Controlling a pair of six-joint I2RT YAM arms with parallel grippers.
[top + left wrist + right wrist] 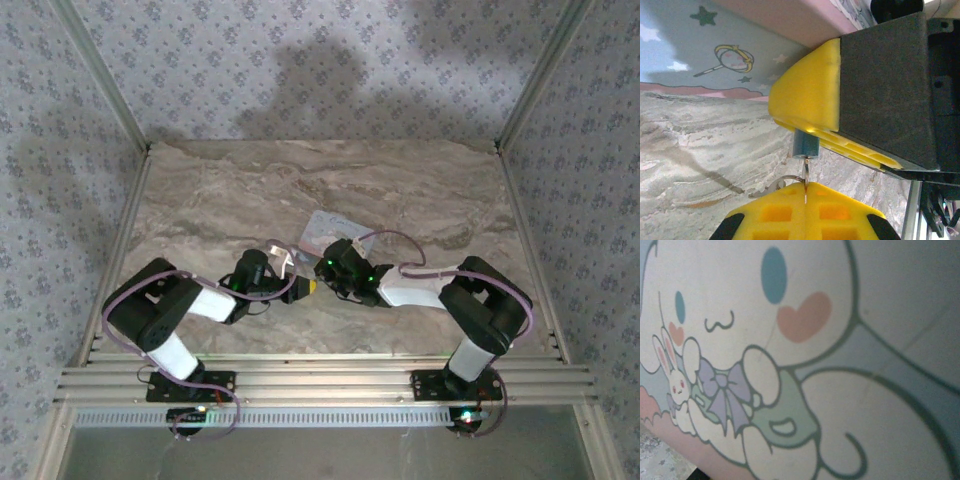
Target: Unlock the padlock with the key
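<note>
In the left wrist view, the small blue padlock (805, 145) hangs pinched between the yellow fingers (805, 95) of my right gripper (327, 282), its keyhole end facing down. My left gripper (805, 189) is shut on the thin metal key (805, 176), seen edge-on. The key's tip sits at the padlock's keyhole. A key ring (788, 180) with another key hangs to the left of the pads. In the top view, my left gripper (300, 286) and the right gripper meet tip to tip at the table's middle.
A grey-blue tin with a cartoon lid (335, 232) lies just behind the grippers and also appears as tin (700, 45) and tin lid (800, 360). The marble-patterned table (220, 190) is walled by patterned panels at the back and both sides.
</note>
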